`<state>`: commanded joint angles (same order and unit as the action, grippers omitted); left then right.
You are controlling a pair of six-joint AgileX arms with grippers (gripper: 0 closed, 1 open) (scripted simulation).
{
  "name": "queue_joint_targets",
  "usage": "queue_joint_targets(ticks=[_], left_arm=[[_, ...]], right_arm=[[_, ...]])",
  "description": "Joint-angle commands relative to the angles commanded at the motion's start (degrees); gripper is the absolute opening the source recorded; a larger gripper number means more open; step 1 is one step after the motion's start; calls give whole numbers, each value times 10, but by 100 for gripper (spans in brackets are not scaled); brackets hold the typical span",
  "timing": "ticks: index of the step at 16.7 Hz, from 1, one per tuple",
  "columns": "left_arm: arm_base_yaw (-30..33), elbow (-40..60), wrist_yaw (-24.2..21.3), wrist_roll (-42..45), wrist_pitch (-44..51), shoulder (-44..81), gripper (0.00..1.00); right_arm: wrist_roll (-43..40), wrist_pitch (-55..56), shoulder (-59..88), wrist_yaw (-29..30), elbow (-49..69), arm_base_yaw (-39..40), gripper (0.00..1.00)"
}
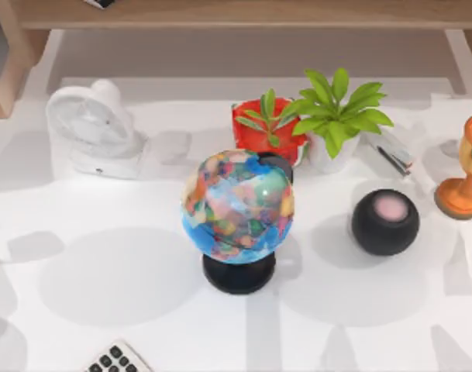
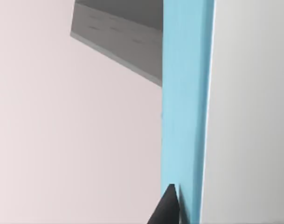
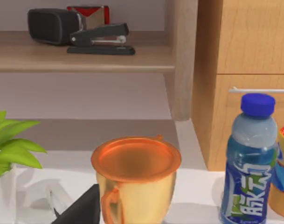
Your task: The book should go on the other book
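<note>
Centrally, a glossy round globe [image 1: 237, 205] tops its black base [image 1: 239, 273].

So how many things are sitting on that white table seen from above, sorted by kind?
Potted plants: 2, a red pot and a white pot
Globe: 1
Fan: 1
Black round speaker: 1
Orange goblet: 1
Calculator, at the table's edge: 1
Thin white-and-dark item: 1
Total: 8

Much cut off at the edges

A keypad device [image 1: 115, 359] runs off the bench's front edge; the gold cup [image 1: 466, 174] is clipped at its right edge. By my left claw, a blue slab [image 2: 183, 112] runs out of view, so I cannot identify it.
</note>
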<state>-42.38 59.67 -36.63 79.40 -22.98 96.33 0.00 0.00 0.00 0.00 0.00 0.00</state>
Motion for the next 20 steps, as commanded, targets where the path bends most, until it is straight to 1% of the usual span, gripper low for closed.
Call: queue_joint_targets(ticks=[2,5,7,9,12,20], left_arm=[[-13,-40,-8,99,9,2,0],[-17,-93,-14,228,20,21,0],[-12,-121,-15,297,26,39,0],[-6,-141,-15,346,30,57,0],[1,-155,-14,380,33,71,0],[2,-152,-11,377,29,75,0]], right_arm=[[0,0,0,0,0,0,100],[0,0,0,0,0,0,100],[0,0,0,0,0,0,100],[0,0,0,0,0,0,100],[0,0,0,0,0,0,100],[0,0,0,0,0,0,100]])
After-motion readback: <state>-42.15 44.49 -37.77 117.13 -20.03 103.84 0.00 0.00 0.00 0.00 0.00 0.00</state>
